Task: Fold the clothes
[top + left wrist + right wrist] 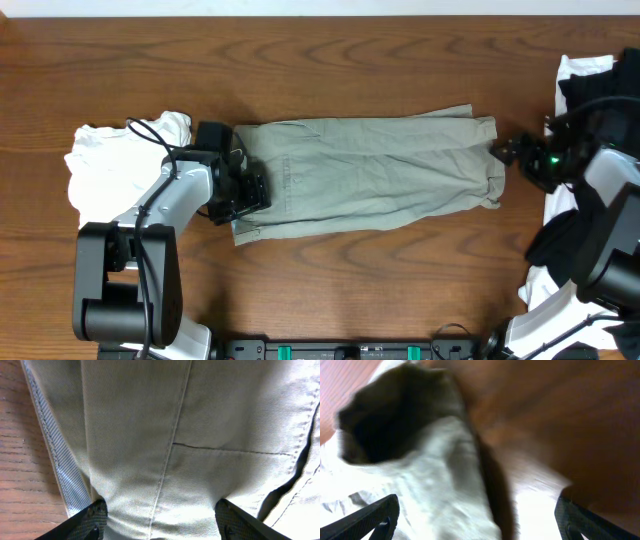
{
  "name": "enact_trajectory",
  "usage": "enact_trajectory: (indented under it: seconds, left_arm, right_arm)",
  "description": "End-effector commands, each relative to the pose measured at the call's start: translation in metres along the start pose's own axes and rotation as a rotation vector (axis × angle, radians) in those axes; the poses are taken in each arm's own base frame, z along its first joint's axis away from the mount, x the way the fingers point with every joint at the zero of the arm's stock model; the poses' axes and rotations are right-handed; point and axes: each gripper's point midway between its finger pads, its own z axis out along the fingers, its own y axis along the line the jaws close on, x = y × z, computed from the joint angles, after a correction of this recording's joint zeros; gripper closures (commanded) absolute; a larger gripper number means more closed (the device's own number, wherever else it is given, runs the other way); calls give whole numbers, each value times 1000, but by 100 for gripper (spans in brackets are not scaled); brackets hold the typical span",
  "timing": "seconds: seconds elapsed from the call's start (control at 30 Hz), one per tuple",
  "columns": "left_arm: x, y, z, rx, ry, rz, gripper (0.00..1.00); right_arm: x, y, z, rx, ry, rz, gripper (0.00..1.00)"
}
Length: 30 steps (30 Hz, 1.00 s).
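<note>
**Shorts laid in a long strip, cross fold yet to come**

The table [320, 40] carries the shorts [370, 175] across its middle. They lie flat and stretched out, with the waist towards the left arm and the leg hems towards the right. The strip looks narrow enough that one leg seems to lie over the other, so I judge the lengthwise fold done. The end-to-end fold and some smoothing of the creases near the hems are left.

A white garment [100, 160] lies bunched at the left edge, and a black garment with white trim [600, 90] is piled at the right edge. Both are apart from the shorts.

The left arm reaches in low. The left tool [245, 190] is over the waistband, its fingers partly open with flat, unpinched cloth between them. The right tool [505, 152] sits just off the hem end, spread wide and holding nothing; its wrist view is blurred.
</note>
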Motion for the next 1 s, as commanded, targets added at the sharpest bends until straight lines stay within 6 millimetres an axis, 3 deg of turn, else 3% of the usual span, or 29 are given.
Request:
enact_trajectory:
  seconds: [0.0, 0.13, 0.27, 0.33, 0.5, 0.73, 0.87, 0.93, 0.97]
  left_arm:
    - [19, 41, 18, -165, 59, -19, 28]
    - [19, 41, 18, -166, 62, -20, 28]
    - [20, 41, 18, -167, 66, -20, 28]
    - [20, 41, 18, -167, 67, -21, 28]
    - [20, 41, 18, -167, 66, -20, 27]
    - [20, 41, 18, -167, 67, -21, 28]
    - [20, 41, 18, -167, 67, -21, 28]
    - [20, 41, 18, -167, 67, -21, 27]
    - [21, 41, 18, -168, 67, -21, 28]
  right_arm:
    - [58, -18, 47, 92, 191, 10, 2]
    - [73, -18, 69, 126, 242, 4, 6]
    - [90, -24, 87, 133, 300, 26, 32]
    - [96, -26, 91, 124, 320, 41, 36]
    - [108, -19, 89, 76, 371, 32, 38]
    - [132, -19, 79, 92, 472, 83, 30]
    - [136, -20, 77, 97, 485, 89, 29]
    - [136, -20, 77, 101, 483, 87, 31]
    - [135, -21, 78, 100, 480, 85, 37]
